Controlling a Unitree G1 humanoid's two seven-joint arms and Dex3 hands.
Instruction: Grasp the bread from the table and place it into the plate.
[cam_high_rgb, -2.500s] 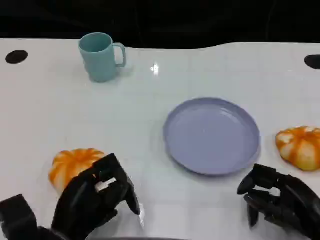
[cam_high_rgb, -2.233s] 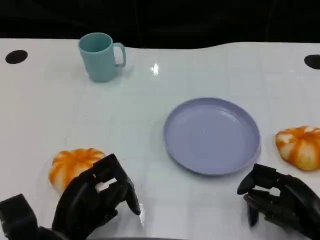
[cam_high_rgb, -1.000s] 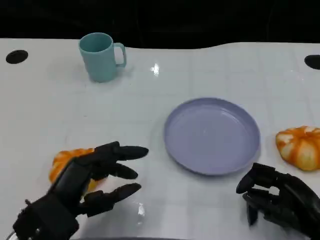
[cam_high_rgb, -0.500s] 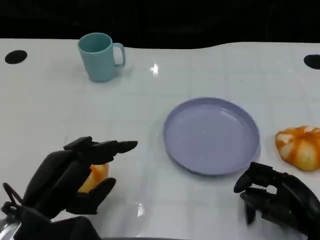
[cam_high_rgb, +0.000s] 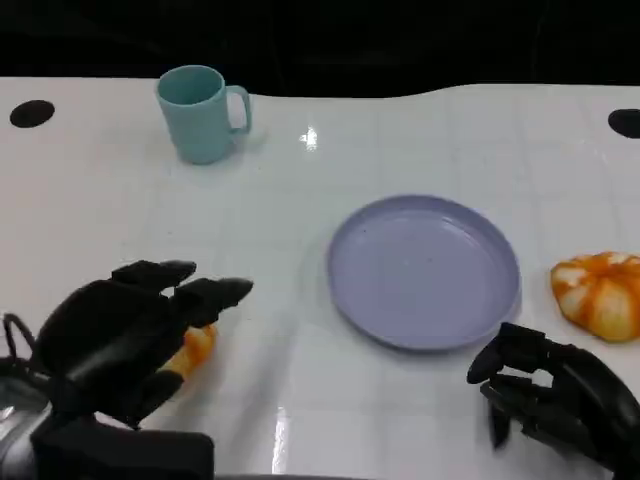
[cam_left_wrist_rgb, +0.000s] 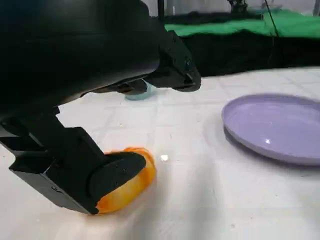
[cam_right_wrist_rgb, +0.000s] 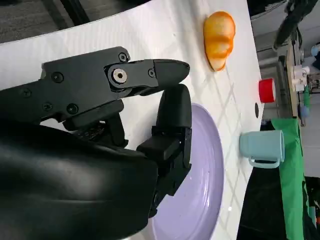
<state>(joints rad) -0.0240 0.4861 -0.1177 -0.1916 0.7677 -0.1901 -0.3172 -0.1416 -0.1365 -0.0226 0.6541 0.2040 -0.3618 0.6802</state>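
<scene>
Your bread (cam_high_rgb: 193, 347), the orange bun with pale stripes, sits on the white table (cam_high_rgb: 300, 220) near the front left edge, and most of it is hidden under your left hand (cam_high_rgb: 125, 335). From the left wrist camera you can see the bun (cam_left_wrist_rgb: 125, 182) lying flat on the table with a black thumb (cam_left_wrist_rgb: 107, 172) in front of it, while the other fingers (cam_left_wrist_rgb: 172, 70) reach out over the top without touching it. So that hand is spread wide above the bread, and it has not closed on it yet. To the right of the bun, well apart from it, is the purple plate (cam_high_rgb: 424, 271), and nothing is on it. A second orange bun (cam_high_rgb: 600, 292) lies just past the plate's right side, near the table's right edge. Your right hand (cam_high_rgb: 550, 395) rests low at the front right, near the plate's front rim, with its fingers curled in and nothing inside them. From the right wrist camera you see those curled fingers (cam_right_wrist_rgb: 172, 115) beside the plate (cam_right_wrist_rgb: 200, 200). A light blue mug (cam_high_rgb: 201, 112) stands upright far back on the left, with its handle pointing right.
</scene>
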